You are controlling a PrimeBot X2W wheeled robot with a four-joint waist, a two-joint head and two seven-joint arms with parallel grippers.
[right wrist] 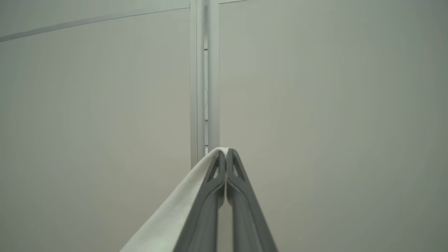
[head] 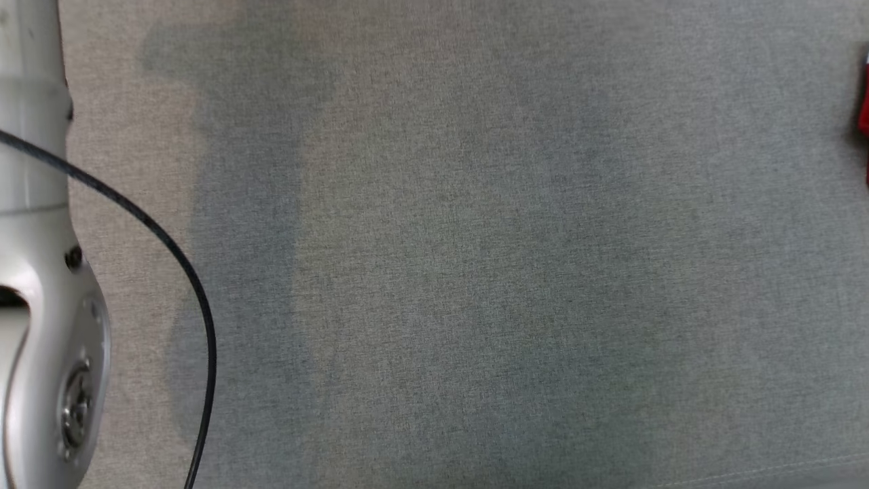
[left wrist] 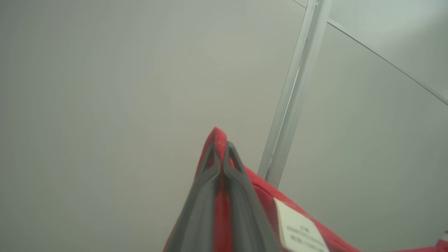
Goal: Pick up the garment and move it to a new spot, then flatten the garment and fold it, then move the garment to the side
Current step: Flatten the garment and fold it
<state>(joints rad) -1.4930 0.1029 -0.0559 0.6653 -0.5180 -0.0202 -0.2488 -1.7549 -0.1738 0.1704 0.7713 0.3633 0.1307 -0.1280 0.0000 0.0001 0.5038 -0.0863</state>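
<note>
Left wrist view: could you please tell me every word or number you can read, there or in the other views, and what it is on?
White label on the red garment: several lines of small print, too blurred to read.
No other text can be made out.

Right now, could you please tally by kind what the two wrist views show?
Grippers: 2, the left gripper and the right gripper, both shut on the jersey.
Jerseys: 1.
Labels: 1, the white label.
Total: 4.
</note>
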